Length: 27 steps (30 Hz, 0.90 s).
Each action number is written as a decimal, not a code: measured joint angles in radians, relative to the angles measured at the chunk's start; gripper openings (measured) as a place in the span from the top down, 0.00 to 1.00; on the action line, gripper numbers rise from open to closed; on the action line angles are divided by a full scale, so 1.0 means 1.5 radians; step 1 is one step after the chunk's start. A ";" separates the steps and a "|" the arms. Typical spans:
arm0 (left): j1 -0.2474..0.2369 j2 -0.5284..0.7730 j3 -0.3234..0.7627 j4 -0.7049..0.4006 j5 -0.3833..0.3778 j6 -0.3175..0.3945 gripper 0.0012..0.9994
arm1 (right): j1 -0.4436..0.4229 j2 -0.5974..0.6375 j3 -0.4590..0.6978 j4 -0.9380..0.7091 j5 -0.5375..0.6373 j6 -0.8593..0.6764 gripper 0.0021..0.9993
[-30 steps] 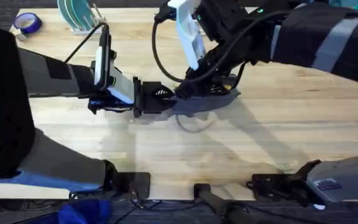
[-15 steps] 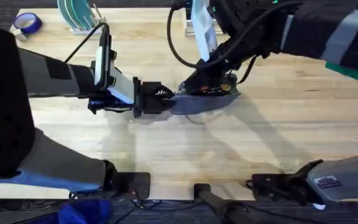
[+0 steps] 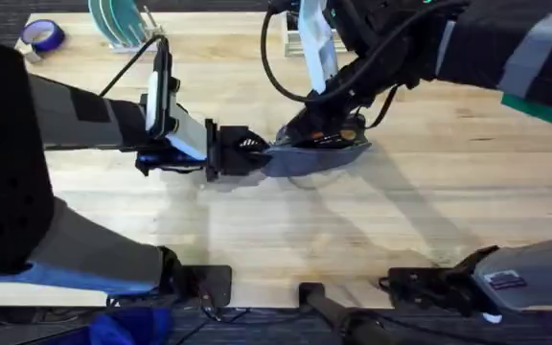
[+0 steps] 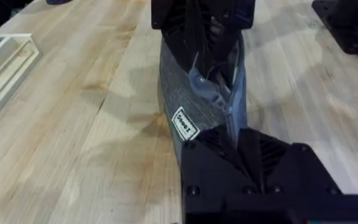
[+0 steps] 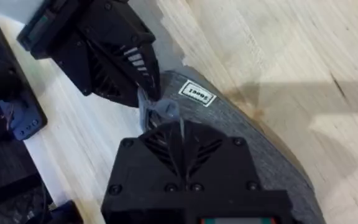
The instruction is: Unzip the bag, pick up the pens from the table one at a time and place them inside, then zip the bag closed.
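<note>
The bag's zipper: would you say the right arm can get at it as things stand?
Probably yes. The right gripper is already down on the top of the bag, while the left gripper clamps the bag's end, and nothing lies between.

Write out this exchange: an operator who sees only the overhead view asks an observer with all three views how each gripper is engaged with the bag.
Operator: From overhead, the left gripper sits at one end of the bag. Is it actually gripping?
Observer: Yes. The left wrist view shows its fingers shut on that end, just past a small white label on the bag's side.
Operator: And the right gripper, under all that cabling?
Observer: The right wrist view shows its fingers closed together on the bag's top, along the zipper line, close to the left gripper.
</note>
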 joint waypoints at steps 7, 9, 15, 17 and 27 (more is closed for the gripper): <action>0.000 0.000 0.000 0.000 0.000 0.000 0.96 | -0.029 0.000 0.000 -0.013 0.004 0.000 0.97; 0.000 0.000 0.000 0.000 0.000 0.000 0.96 | -0.042 0.000 0.000 -0.019 0.004 0.000 0.97; 0.000 0.000 0.000 0.000 0.000 0.000 0.96 | -0.072 0.000 0.000 -0.033 0.003 0.000 0.97; 0.000 0.000 0.000 -0.002 -0.001 0.000 0.96 | -0.083 0.000 0.000 -0.034 0.011 0.000 0.97; 0.000 0.000 0.000 -0.002 -0.001 0.000 0.96 | -0.119 0.000 0.000 -0.035 0.027 0.000 0.97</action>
